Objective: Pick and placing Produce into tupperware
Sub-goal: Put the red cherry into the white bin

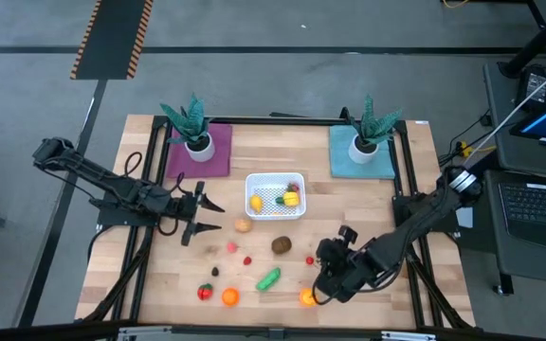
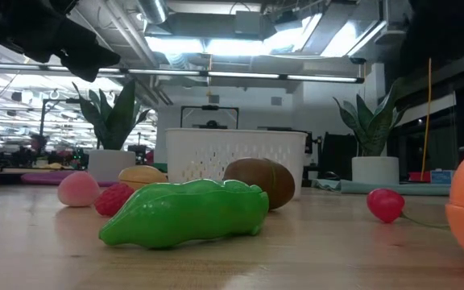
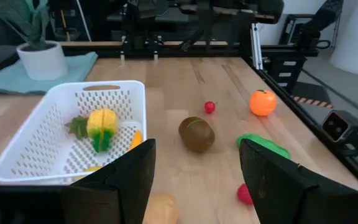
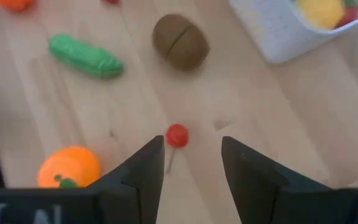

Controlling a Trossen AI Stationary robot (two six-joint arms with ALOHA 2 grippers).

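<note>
The tupperware (image 1: 275, 196) sits mid-bench holding yellow produce (image 1: 291, 199), with the left hand (image 1: 200, 216) parted and empty just beside it and the right hand (image 4: 191, 163) parted, empty, above a small red cherry (image 4: 177, 135).

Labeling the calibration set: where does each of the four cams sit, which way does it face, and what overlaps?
High: overhead, straight down on the table; both arms, left gripper, right gripper.
Low: table height, level across; green piece closest, a dark arm part top left.
Left wrist: past its open fingers at the tupperware and brown fruit.
Right wrist: down past open fingers at the small red piece.
Shared: all four see the brown fruit and green piece.
</note>
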